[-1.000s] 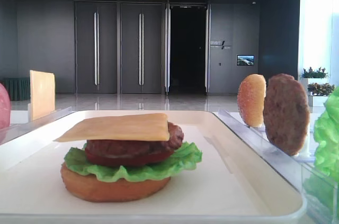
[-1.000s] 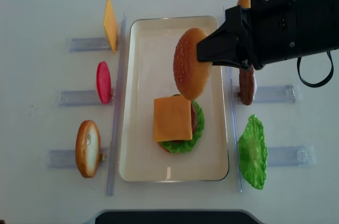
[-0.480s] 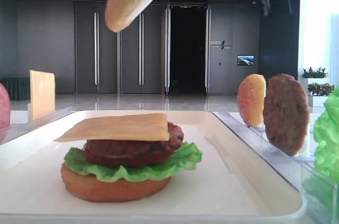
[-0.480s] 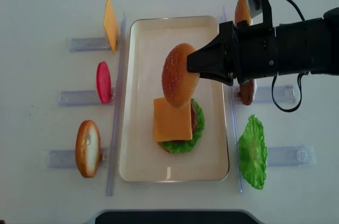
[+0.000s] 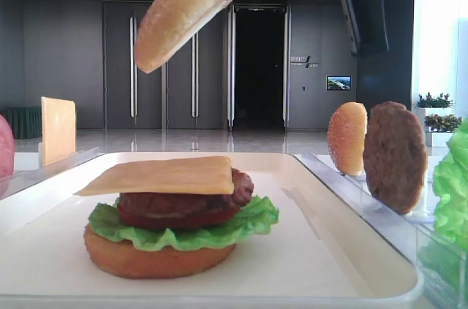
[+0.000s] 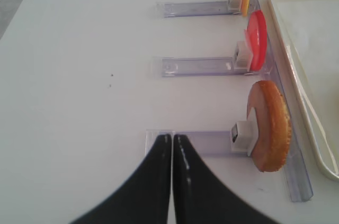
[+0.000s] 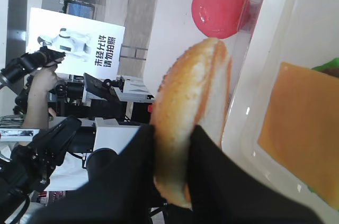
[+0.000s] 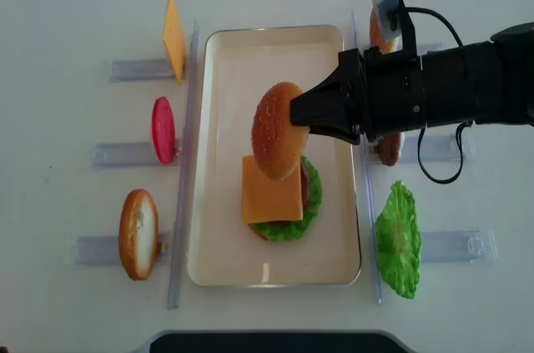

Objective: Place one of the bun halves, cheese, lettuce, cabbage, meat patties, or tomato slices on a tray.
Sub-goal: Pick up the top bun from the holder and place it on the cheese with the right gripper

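A golden domed top bun (image 8: 274,129) hangs tilted in the air over the white tray (image 8: 227,61), with my right gripper (image 8: 302,116) shut on its edge. In the right wrist view the black fingers (image 7: 132,155) pinch the bun (image 7: 190,102) between them. Below it on the tray stands a stack: bottom bun (image 5: 157,259), lettuce (image 5: 245,226), a dark red and brown layer (image 5: 183,205), and cheese (image 5: 162,175) on top. The held bun is clear of the cheese (image 8: 271,190). My left gripper (image 6: 172,140) is shut and empty over the table beside a racked bun (image 6: 271,126).
Clear racks flank the tray. On the left stand a cheese slice (image 8: 173,37), a tomato slice (image 8: 163,129) and a bun half (image 8: 138,234). On the right are another bun (image 8: 378,32), a meat patty (image 8: 389,149) and lettuce (image 8: 398,240).
My right gripper has carried the top bun left and lower, from beside the tray's right rim to a spot above the stack. The left gripper has stayed shut and still.
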Robot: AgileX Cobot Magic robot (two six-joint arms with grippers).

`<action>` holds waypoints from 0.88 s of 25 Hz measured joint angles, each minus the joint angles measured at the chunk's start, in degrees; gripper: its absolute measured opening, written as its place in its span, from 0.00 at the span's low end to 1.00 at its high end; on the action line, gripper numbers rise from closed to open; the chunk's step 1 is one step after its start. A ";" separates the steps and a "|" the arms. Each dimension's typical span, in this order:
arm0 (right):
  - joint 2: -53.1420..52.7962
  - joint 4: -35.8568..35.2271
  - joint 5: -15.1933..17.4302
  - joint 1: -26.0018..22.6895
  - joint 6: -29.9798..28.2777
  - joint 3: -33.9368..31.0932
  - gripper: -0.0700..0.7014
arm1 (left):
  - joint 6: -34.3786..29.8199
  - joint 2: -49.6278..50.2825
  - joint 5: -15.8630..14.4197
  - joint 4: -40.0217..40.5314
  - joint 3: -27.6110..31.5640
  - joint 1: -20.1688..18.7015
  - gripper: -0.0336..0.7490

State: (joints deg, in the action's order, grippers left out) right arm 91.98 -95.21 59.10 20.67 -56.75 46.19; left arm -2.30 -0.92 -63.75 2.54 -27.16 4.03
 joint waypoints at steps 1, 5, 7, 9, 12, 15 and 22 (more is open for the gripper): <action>0.00 0.14 -0.43 0.70 0.00 0.00 0.27 | 0.00 0.00 0.00 0.00 0.00 0.00 0.03; 0.00 0.82 -5.37 5.08 0.36 0.00 0.27 | 0.00 0.00 0.00 0.00 0.00 0.00 0.03; 0.00 1.38 -8.10 6.86 0.36 -0.05 0.27 | 0.00 0.00 0.00 0.00 0.00 0.00 0.03; 0.00 1.54 -10.24 7.67 0.36 -0.05 0.27 | 0.00 0.00 0.00 0.00 0.00 0.00 0.03; 0.00 1.54 -11.90 7.81 0.39 -0.05 0.27 | 0.00 0.00 0.00 0.00 0.00 0.00 0.03; 0.00 1.54 -12.39 7.81 0.39 -0.05 0.27 | 0.00 0.00 0.00 0.00 0.00 0.00 0.03; 0.00 1.54 -12.89 9.21 1.80 -0.05 0.27 | 0.00 0.00 0.00 0.00 0.00 0.00 0.03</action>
State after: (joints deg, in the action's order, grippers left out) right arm 91.98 -93.67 46.21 29.88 -54.96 46.15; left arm -2.30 -0.92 -63.75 2.54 -27.16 4.03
